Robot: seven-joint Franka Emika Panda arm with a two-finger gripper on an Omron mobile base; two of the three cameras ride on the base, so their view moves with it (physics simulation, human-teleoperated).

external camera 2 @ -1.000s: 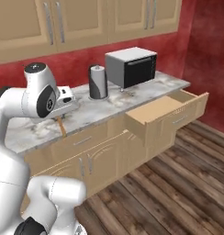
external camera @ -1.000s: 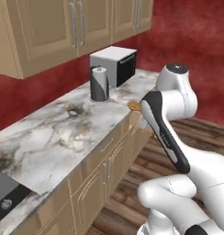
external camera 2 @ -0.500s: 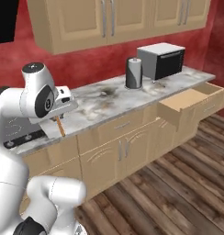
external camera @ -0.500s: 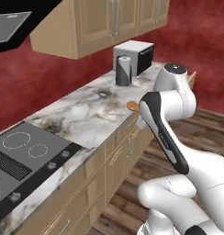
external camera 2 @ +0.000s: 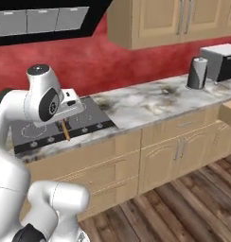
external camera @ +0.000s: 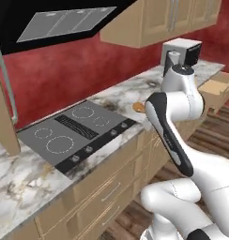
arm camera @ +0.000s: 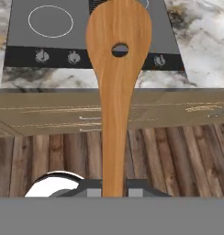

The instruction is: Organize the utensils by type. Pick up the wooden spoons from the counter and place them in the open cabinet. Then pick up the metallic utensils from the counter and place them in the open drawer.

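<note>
**Hand view: wooden spoon gripped while the base rolls toward the cooktop end**

Hand view has the wooden spoon (arm camera: 117,78) rising straight from the bottom edge, its handle pinched between the fingers of the gripper (arm camera: 114,192), jaws drawn in narrow on the shaft. The spoon's long axis runs along the gripper's own line. Its broad, holed bowl points away from the hand, over the front edge of the cooktop (arm camera: 49,27) and the counter (arm camera: 201,55). In the right base view the same spoon (external camera 2: 65,131) hangs below the hand, slanting down across the cooktop's front strip.

What changed is the whole scene rather than the things in it. A second ago both base views looked at the toaster oven (external camera 2: 224,61) and the paper towel roll (external camera 2: 198,73) from close by, with the open drawer prominent on the right. Now those sit far off to one side, and the cooktop (external camera: 74,133) and the range hood (external camera: 64,23) take the middle of the left base view. That is the base driving along the counter, with the arm's pose and its hold on the spoon unchanged throughout.

For the task, this reads as the carry leg: one wooden spoon is already off the counter and travelling, probably toward the open cabinet. A tan door with a silver bar handle (external camera: 6,89) at the left base view's edge may belong to it, though I cannot be sure.
</note>
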